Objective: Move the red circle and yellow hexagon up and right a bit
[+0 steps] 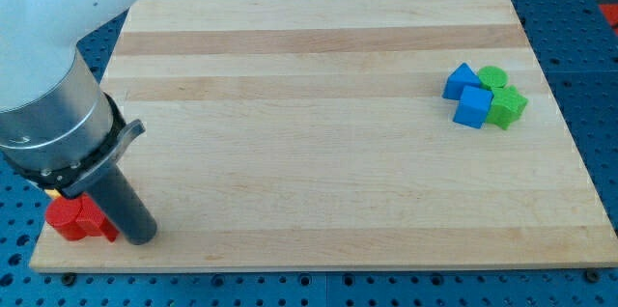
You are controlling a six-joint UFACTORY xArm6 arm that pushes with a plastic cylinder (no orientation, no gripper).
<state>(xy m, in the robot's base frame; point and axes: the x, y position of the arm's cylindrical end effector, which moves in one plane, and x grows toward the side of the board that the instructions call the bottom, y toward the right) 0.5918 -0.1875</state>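
Down at the board's (319,191) seven o'clock corner, my tip (139,237) grips nothing and touches the red blocks (75,218), just at their three o'clock. A yellow sliver (54,193) peeks beside the rod. Blue and green blocks (483,95) cluster far off at two o'clock.

Board middle open — blue-green cluster (485,96) blocks right.

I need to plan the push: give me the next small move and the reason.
Probably slide my tip a little toward the view's bottom left, getting behind the red block, before pushing up and right. The tip sits at the red block's right side now, on the wrong side. A sliver of yellow shows just above the red, mostly hidden by the arm.
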